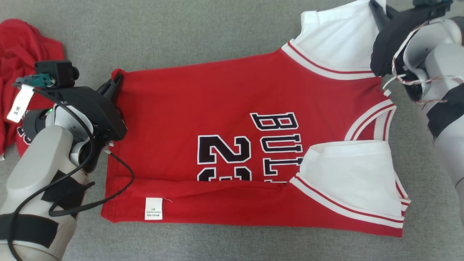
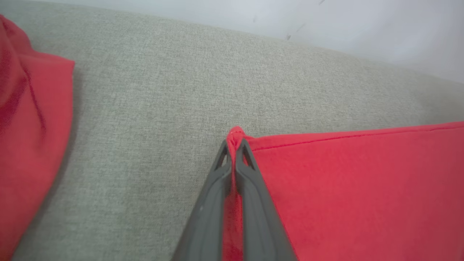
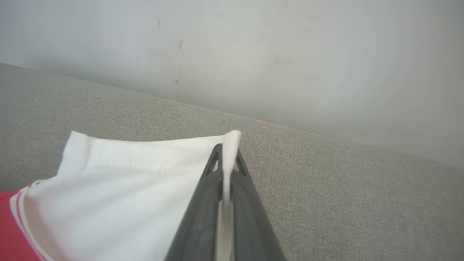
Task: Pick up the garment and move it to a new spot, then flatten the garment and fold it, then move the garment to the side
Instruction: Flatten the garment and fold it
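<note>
Grey woven fabric surface (image 1: 181,32); pale scuffed wall (image 3: 290,54) behind it.

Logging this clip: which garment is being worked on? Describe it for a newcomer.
On the grey fabric surface, it is the red jersey in the middle. Unlike the crumpled red garment at the left edge, it lies spread out and shows white sleeves.

Pale grey forearms (image 1: 36,170) with black tape bands (image 1: 27,228), looping black cable (image 1: 125,181), white tag (image 1: 20,105), dark gripper fingers (image 2: 255,214)
</note>
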You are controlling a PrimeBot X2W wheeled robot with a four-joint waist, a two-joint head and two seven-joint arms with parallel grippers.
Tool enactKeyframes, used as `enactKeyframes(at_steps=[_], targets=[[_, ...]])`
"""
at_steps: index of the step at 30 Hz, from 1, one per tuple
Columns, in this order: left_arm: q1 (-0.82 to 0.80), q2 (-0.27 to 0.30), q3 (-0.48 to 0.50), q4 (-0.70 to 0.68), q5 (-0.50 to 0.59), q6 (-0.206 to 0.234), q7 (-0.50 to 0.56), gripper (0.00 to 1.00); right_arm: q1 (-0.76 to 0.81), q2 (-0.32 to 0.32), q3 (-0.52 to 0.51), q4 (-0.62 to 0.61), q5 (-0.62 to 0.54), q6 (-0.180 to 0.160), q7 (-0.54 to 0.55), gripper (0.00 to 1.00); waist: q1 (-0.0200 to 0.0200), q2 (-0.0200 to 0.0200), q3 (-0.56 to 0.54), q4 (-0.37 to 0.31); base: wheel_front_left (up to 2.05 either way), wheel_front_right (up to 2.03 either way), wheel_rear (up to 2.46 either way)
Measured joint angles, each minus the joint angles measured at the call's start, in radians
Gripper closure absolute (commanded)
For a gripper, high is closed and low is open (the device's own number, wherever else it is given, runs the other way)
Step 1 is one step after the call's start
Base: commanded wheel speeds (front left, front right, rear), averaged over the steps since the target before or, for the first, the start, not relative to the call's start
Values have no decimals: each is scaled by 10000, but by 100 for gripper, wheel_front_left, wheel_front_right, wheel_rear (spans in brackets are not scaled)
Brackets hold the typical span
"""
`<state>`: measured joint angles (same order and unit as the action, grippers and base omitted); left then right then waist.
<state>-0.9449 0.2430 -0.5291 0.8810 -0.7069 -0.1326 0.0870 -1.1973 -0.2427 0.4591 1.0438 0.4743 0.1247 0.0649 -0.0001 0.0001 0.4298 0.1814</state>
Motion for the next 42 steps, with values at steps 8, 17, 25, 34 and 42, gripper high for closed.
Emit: enactKeyframes(at_steps=[8, 17, 25, 34, 42], targets=[[331, -25, -259, 132, -144, 0, -410, 100, 1095, -107, 752, -725, 499, 0, -1294, 100, 0, -1, -542, -132, 0, 0, 0], [1518, 17, -612, 134, -234, 2, -928, 100, 3145, -591, 1331, -1471, 1421, 0, -2546, 100, -1, -2, -1397, -244, 0, 0, 0], [2450, 328, -696, 121, -596, 2, -1231, 100, 4576, -744, 1822, -2380, 2194, 0, -2888, 100, -1, -3, -2168, -344, 0, 0, 0], [3104, 349, -1032, -130, -704, 2, -1331, 93, 5612, -1037, 2165, -3187, 2815, 0, -3026, 100, -1, -3, -2613, -496, 0, 0, 0], [3507, 311, -1216, -151, -830, 2, -1419, 100, 6597, -1235, 2163, -3724, 3296, 0, -3110, 100, 0, -3, -2937, -479, 0, 0, 0]])
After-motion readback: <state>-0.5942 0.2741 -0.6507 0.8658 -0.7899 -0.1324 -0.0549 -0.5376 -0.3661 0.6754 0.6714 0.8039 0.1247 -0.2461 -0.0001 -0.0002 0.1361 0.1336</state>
